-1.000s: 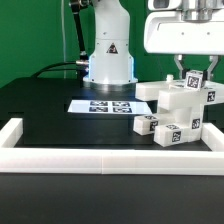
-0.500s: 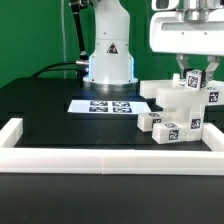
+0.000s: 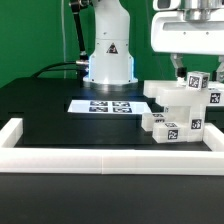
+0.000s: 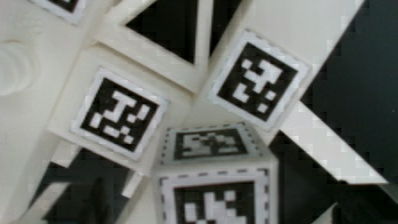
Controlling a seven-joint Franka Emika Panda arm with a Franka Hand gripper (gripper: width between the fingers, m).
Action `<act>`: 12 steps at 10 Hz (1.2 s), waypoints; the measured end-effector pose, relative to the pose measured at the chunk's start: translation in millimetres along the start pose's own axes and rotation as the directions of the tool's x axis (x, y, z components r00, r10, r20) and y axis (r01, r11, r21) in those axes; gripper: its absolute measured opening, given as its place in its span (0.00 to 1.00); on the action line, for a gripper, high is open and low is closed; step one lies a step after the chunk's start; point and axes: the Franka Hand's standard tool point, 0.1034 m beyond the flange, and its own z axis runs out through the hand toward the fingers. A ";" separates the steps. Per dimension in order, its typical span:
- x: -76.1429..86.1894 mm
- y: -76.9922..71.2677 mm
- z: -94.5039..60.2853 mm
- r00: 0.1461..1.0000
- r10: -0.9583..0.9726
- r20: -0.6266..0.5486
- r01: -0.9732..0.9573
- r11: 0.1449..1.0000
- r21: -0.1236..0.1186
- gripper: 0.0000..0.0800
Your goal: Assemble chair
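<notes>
At 3 o'clock in the exterior view, on the black desk (image 3: 50, 105), sits the part-built chair (image 3: 180, 105), w/ the end effector (image 3: 192, 68) right over its top tagged block. Change vs a sec ago: the whole white cluster and the arm head above it sit a bit further toward 3 o'clock, and the top slab's free end has pulled away from the marker board (image 3: 100, 105). Probably a push to seat the upper piece, so that joint looks about done. End effector state: fingers straddle the top block, and they're opening to let it go. The wrist view is filled w/ tags, dark fingertips visible at both lower corners. Counts: 1 arm, 1 end effector, 1 arm base (image 3: 108, 60) at 12 o'clock, 1 marker board near centre, 1 border rail (image 3: 100, 158) running from 9 via 6 to 3 o'clock. Chair is 1 joined cluster; separate pieces too merged to count. Approx 8 tags show on it in the exterior view; the wrist view shows 4 clearly, plus 1 cut off at the edge.
</notes>
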 end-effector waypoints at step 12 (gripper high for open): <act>1.8 -2.0 -0.7 0.479 -0.877 -0.034 0.877 0.480 -0.012 0.81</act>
